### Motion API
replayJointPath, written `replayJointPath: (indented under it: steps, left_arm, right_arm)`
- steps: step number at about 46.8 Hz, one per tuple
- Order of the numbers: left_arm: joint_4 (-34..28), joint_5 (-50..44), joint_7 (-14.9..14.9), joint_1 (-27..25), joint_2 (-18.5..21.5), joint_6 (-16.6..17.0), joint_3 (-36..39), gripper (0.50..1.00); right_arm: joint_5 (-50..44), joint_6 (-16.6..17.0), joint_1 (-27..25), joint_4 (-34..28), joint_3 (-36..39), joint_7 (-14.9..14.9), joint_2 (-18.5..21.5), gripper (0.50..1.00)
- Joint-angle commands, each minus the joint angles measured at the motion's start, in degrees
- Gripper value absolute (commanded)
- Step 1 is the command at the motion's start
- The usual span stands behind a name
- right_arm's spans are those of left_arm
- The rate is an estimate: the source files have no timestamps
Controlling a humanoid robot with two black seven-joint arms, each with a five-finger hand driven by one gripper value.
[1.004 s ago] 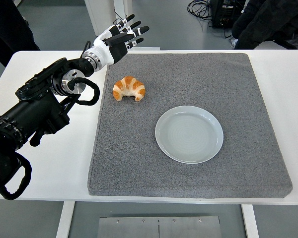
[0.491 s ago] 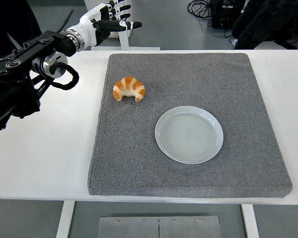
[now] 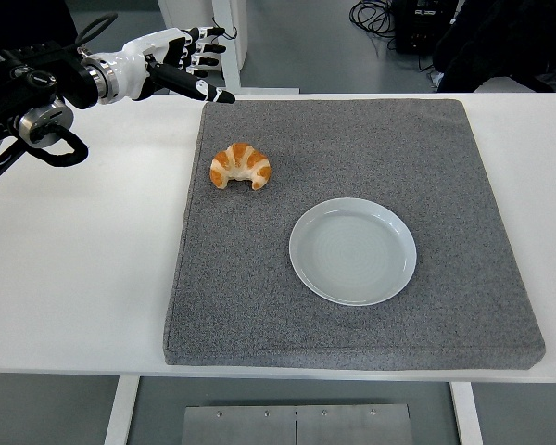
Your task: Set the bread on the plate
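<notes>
The robot's left hand [image 3: 187, 63], white-backed with black fingers, is held in the air above the far left part of the white table [image 3: 83, 241], just beyond the far left corner of the grey felt-like mat [image 3: 352, 306]. Its fingers are spread and loosely extended, pointing toward the right, and they hold nothing; one long dark finger reaches out lowest, its black tip just short of the mat's corner. The black arm behind the hand runs out to the picture's left edge, with a round metallic wrist joint and a looped black cable hanging under it. The mat is a thick, square slab with a coarse, speckled grey surface and softly rounded edges, lying flat on the smooth table top. On the mat, in its far left quarter, lies the golden-brown crescent-shaped croissant [image 3: 241, 166], its crust ridged in pale and dark bands and its two ends turned toward the mat's near edge. Well apart from the hand, it rests untouched. Near the mat's middle, to the right of the croissant and closer to the near edge, sits the round pale blue-grey glazed plate [image 3: 301, 264], shallow, smooth and glossy, with faint concentric rings in its well, with nothing on it.
</notes>
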Motion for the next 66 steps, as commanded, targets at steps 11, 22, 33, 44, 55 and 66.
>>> replayJointPath:
  steps: [11,22,33,44,55,66]
  left_arm:
    - [-3.05,23.33,-0.47,0.92,1.5,0.07,2.2,0.984]
    - [-2.26,35.64,-0.91,3.73,-1.49,2.17,2.2,0.984]
    - [0.55,39.08,-0.56,5.49,-4.74,7.45,3.25,0.983]
    - [4.5,39.08,-2.23,7.25,-7.03,13.25,6.07,0.98]
    - [7.23,37.94,-9.88,7.33,-9.49,13.6,8.88,0.981]
    - [12.33,38.73,-10.58,7.42,-12.74,13.95,9.67,0.98]
  right_arm:
    - [-0.03,0.0,0.0,0.0,0.0,-0.01,0.0,1.0]
    - [0.05,0.0,0.0,0.0,0.0,-0.01,0.0,1.0]
    - [0.05,0.0,0.0,0.0,0.0,-0.01,0.0,1.0]
    - [0.05,0.0,0.0,0.0,0.0,-0.01,0.0,1.0]
    - [-0.03,0.08,0.0,0.0,0.0,-0.01,0.0,1.0]
    - [0.05,0.0,0.0,0.0,0.0,-0.01,0.0,1.0]
